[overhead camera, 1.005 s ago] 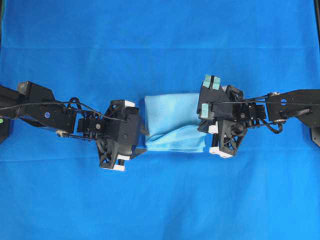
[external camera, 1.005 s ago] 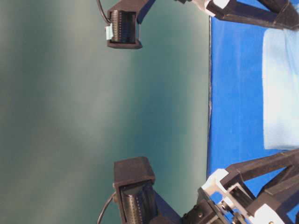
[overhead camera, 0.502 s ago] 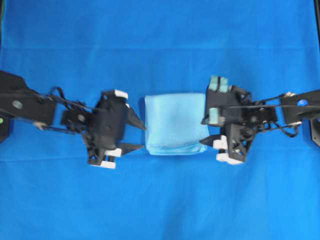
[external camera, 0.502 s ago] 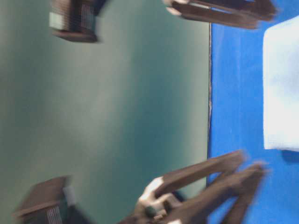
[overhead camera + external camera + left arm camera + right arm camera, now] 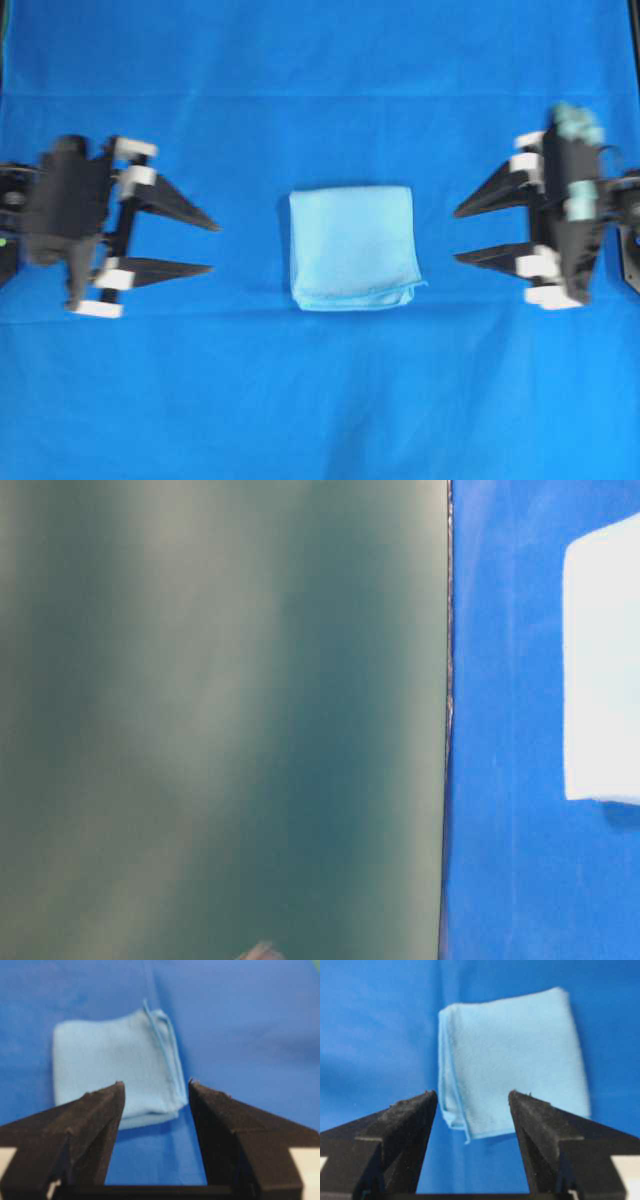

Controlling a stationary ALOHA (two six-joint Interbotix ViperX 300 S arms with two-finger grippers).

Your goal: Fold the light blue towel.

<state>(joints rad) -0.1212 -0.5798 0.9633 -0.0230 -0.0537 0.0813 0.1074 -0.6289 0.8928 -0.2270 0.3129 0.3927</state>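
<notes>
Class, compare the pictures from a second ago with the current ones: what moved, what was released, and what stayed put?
Both grippers let go and drew back: the left gripper leftward, the right gripper rightward, both now open and clear of the light blue towel. The towel's raised front edge settled flat into a neat folded square. Towel position and the blue sheet are unchanged.

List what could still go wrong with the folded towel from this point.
1. The light blue towel lies folded with nothing holding it; the stacked layers at its near edge look loose, with a hem corner sticking out, so they might spring apart.
2. The left gripper and right gripper are both open and apart from the towel, but their tips point at it; any move back inward could snag and undo the fold.
</notes>
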